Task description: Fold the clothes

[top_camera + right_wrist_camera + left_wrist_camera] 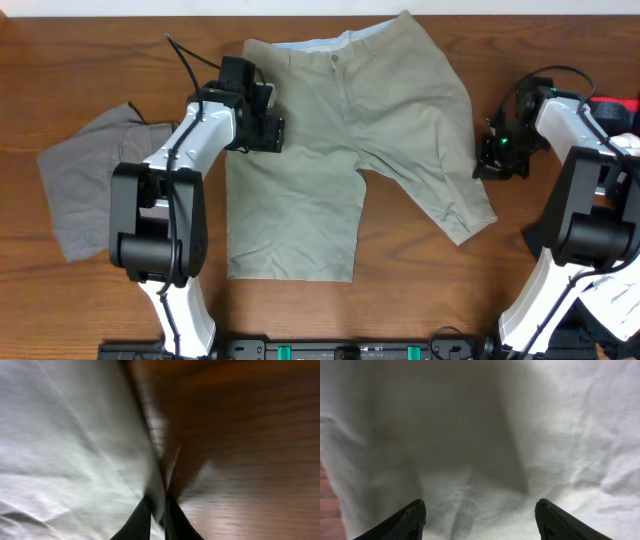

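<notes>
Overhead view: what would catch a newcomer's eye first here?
Khaki shorts lie spread flat across the table's middle, with grey shorts rumpled at the left. The left gripper hangs open over the khaki pair's waist side, while the right gripper pinches its outer leg edge.
</notes>
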{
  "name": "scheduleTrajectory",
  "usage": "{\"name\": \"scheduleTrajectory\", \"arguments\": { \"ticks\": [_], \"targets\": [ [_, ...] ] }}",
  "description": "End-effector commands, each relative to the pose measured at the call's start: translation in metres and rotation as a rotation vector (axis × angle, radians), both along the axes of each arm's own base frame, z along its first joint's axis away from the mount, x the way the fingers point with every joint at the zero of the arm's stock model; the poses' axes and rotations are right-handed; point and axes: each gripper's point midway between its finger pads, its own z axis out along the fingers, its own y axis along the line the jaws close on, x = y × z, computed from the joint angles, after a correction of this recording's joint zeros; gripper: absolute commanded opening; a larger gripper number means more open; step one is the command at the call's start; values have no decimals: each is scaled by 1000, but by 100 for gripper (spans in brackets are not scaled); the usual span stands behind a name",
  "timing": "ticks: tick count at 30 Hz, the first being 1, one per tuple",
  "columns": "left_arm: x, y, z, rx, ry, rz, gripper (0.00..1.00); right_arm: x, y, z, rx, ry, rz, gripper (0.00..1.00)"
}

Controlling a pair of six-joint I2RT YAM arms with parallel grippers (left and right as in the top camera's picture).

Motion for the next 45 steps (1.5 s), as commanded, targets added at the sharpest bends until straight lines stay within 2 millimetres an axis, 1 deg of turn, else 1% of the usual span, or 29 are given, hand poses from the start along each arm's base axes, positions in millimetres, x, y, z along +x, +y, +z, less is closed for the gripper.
{"name": "scheduleTrajectory", "arguments": {
  "ticks": [1,3,5,7,8,9,11,12,15,17,19,21,28,33,36,40,43,45],
  "targets": [
    [-8,-1,-10,0,36,-3,72,4,-36,1,-120,23,-33,8],
    [-8,-2,-10,-8,36,-6,72,9,-55,10,-190,17,-58,6],
    [-8,-2,-10,-8,37,-6,72,21,-70,21,-225,-24,-81,5],
    [-8,-2,-10,-8,38,-6,72,30,-72,28,-194,-60,-93,5],
    [-9,-2,-11,-8,39,-5,72,33,-68,30,-156,-73,-80,7],
    [-10,-2,-11,-8,46,-5,72,32,-61,33,-107,-80,-59,12],
    [-16,-2,-12,-4,68,-6,72,26,-50,35,-39,-65,-36,40],
    [-19,-2,-13,-4,84,4,72,22,-46,35,-18,-52,-25,43],
    [-28,0,-15,-4,128,37,72,17,-22,34,95,-53,34,46],
    [-29,0,-15,-5,136,45,72,15,-6,34,168,-67,77,50],
    [-30,0,-15,-4,138,45,72,11,3,32,192,-62,97,53],
    [-30,0,-16,-4,139,44,72,10,8,28,193,-58,108,55],
    [-29,0,-16,-5,132,44,71,10,20,8,175,-65,104,56],
    [-29,0,-16,-5,132,44,72,4,10,-1,72,-19,85,53],
    [-29,0,-16,-5,132,44,72,3,6,-2,44,-15,92,47],
    [-29,0,-16,-5,133,45,72,3,6,-2,46,-15,92,29],
    [-29,0,-16,-7,134,52,72,0,9,-1,56,-3,95,29],
    [-29,0,-16,-8,136,60,72,-2,13,-1,58,8,103,33]
  ]
}}
